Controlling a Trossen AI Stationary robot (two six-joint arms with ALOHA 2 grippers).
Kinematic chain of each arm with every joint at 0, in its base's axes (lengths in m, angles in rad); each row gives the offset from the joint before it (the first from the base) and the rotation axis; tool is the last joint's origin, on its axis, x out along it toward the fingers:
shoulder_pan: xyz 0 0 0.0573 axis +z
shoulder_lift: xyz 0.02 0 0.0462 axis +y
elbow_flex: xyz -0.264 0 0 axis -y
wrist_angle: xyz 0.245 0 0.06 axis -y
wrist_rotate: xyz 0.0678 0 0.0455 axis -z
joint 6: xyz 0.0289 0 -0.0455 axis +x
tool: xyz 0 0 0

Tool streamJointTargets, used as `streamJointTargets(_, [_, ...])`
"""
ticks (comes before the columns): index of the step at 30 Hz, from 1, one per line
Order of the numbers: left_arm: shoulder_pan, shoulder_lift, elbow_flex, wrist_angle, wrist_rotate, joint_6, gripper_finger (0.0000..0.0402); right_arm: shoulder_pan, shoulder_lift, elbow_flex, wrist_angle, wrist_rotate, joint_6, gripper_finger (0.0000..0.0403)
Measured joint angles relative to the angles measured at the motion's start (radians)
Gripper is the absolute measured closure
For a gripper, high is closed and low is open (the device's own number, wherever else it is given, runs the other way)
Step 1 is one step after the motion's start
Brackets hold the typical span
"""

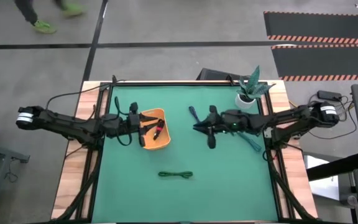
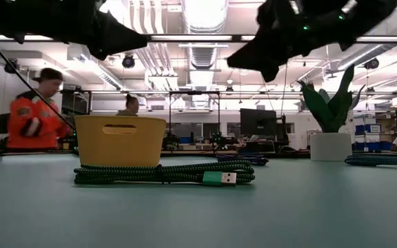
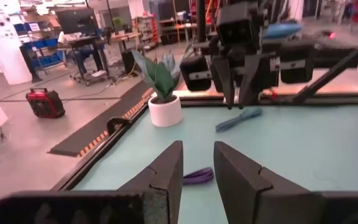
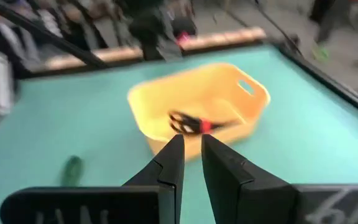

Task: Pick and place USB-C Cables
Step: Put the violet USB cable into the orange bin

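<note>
An orange tray (image 1: 155, 129) stands left of the table's middle with a black and red cable (image 4: 194, 124) lying inside it. A dark green cable (image 1: 176, 175) lies flat toward the near edge. A dark blue cable (image 1: 193, 114) lies near the middle. A lighter blue one (image 1: 252, 142) lies partly under my right arm. My left gripper (image 1: 135, 121) hovers level at the tray's left rim, slightly open and empty. My right gripper (image 1: 202, 128) hovers right of the tray, pointing at it, its fingers a narrow gap apart and empty.
A potted plant (image 1: 250, 92) in a white pot stands at the far right corner. People move in the room beyond the table's far edge. Bare green mat (image 1: 229, 186) spreads around the green cable along the near side.
</note>
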Motion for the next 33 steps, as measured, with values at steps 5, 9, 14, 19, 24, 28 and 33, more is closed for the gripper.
streamJointTargets(5, [0.0,0.006,-0.004,-0.002,-0.011,0.011,0.0327,0.0,0.035,0.14,-0.294,0.108,0.023,0.0355])
streamJointTargets(9, [0.0,0.004,-0.009,-0.001,-0.015,0.026,0.0327,0.0,0.047,0.207,-0.438,0.133,0.023,0.0355])
streamJointTargets(14, [0.001,-0.001,-0.015,-0.001,-0.071,0.096,0.0327,0.0,0.049,0.263,-0.582,0.151,0.073,0.0355])
streamJointTargets(19, [0.002,-0.012,-0.016,-0.001,-0.141,0.15,0.0327,0.0,0.055,0.291,-0.656,0.214,0.156,0.0355])
streamJointTargets(24, [0.002,-0.02,-0.016,0.0,-0.146,0.149,0.0327,-0.011,0.074,0.321,-0.665,0.242,0.234,0.0349])
streamJointTargets(28, [0.002,-0.015,-0.021,-0.002,-0.146,0.145,0.0327,-0.014,0.121,0.364,-0.669,0.245,0.278,0.0327])
streamJointTargets(33, [0.002,-0.014,-0.046,-0.002,-0.146,0.142,0.0327,-0.033,0.223,0.453,-0.677,0.245,0.312,0.0284])
